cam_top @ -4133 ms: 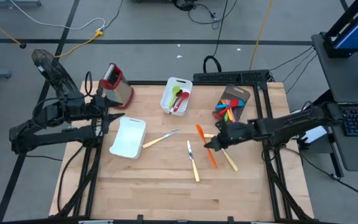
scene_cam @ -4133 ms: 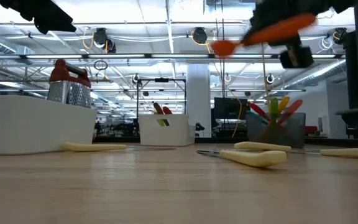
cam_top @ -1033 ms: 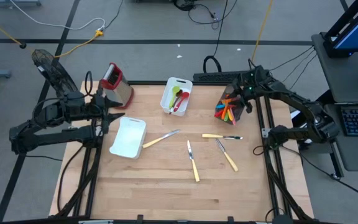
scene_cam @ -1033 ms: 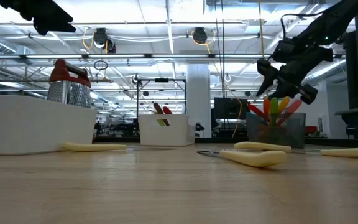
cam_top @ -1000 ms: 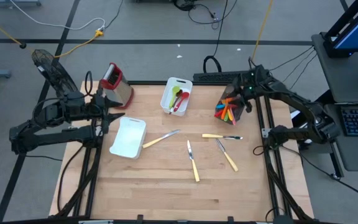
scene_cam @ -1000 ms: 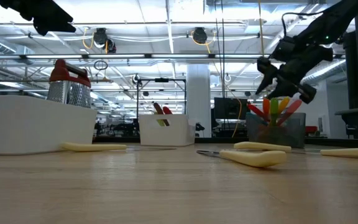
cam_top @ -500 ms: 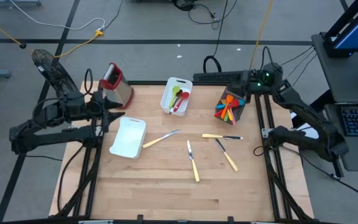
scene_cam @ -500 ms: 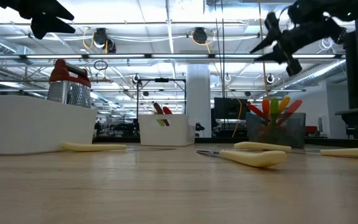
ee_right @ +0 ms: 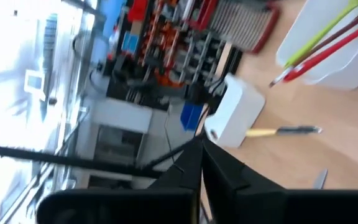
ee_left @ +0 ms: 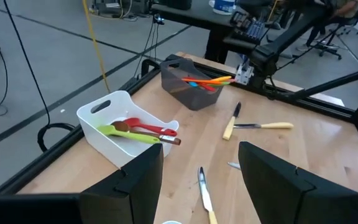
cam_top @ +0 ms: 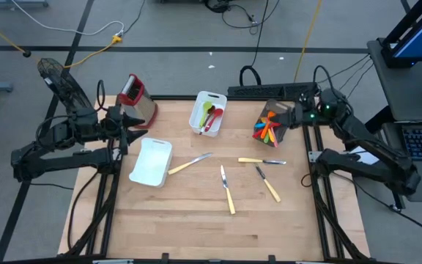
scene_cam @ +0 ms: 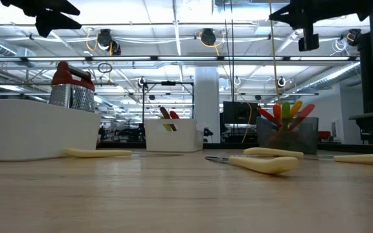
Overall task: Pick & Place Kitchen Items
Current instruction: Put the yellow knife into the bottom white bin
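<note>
With an empty, closed right gripper (cam_top: 296, 111) above the dark bin (cam_top: 272, 123) of colourful utensils, we judge the next pick: cream-handled cutlery (cam_top: 261, 161) near it. Left gripper (cam_top: 129, 133) waits open.

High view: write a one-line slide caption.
Four cream-handled knives lie right of the empty white tray; colourful utensils fill the dark bin.

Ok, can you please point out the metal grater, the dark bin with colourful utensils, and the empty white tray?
metal grater (cam_top: 135, 100), high view, on its metal body.
dark bin (cam_top: 282, 110), high view, on its far rim.
empty white tray (cam_top: 152, 162), high view, on its bare floor.
</note>
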Action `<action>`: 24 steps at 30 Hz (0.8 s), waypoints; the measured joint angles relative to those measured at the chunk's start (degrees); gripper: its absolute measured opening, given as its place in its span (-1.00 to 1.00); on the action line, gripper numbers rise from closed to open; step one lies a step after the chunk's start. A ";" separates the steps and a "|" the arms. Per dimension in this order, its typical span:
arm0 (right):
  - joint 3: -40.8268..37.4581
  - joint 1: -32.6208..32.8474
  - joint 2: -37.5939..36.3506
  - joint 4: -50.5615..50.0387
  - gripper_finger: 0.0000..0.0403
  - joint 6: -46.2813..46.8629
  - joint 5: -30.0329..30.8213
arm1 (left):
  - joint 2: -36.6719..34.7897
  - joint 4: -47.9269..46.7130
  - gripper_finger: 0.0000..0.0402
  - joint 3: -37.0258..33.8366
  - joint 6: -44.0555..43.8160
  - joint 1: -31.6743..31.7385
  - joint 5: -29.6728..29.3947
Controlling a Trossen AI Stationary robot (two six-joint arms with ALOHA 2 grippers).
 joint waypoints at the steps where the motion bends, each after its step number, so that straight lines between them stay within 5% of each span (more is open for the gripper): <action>1: 0.00 1.72 -0.10 0.01 -0.97 -0.02 0.95 | 0.00 0.02 0.08 0.00 0.15 -0.02 -0.20; 9: -0.02 13.85 0.77 0.18 -1.00 -5.18 5.55 | 0.00 0.42 0.08 0.00 0.14 0.00 -4.78; 24: -0.02 32.63 6.31 2.91 -1.00 -9.27 17.99 | -0.02 1.26 0.08 0.00 1.46 0.00 -4.39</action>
